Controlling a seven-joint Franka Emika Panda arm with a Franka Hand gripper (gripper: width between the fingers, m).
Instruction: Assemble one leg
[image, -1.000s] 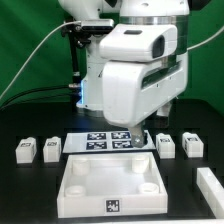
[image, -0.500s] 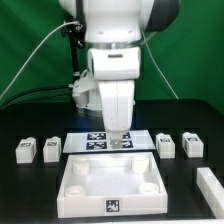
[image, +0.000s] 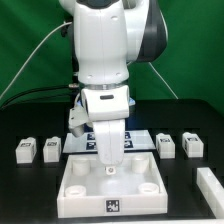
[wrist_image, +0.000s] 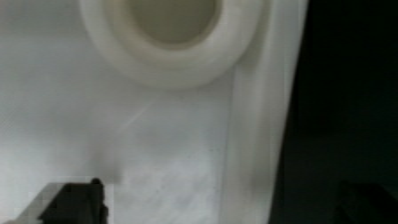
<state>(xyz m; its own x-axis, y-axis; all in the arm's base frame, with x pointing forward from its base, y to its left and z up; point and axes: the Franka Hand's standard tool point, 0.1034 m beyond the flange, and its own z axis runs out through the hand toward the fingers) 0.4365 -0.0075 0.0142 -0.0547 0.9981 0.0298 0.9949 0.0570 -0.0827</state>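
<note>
Several small white legs with tags lie on the black table: two to the exterior view's left and two to its right. The large white square tray-like piece with round sockets lies in front. My gripper points straight down, low over the tray's back middle, and holds nothing. In the wrist view a round socket, the flat tray surface and the tray's wall show, with black table to the right. Two dark fingertips show, with the tray's wall between them.
The marker board lies behind the tray, partly hidden by the arm. A white piece sits at the exterior view's right edge. Cables and a green backdrop stand behind the arm.
The arm has turned and swung to the exterior view's left and forward, from above the marker board down to low over the tray. The legs have not moved.
</note>
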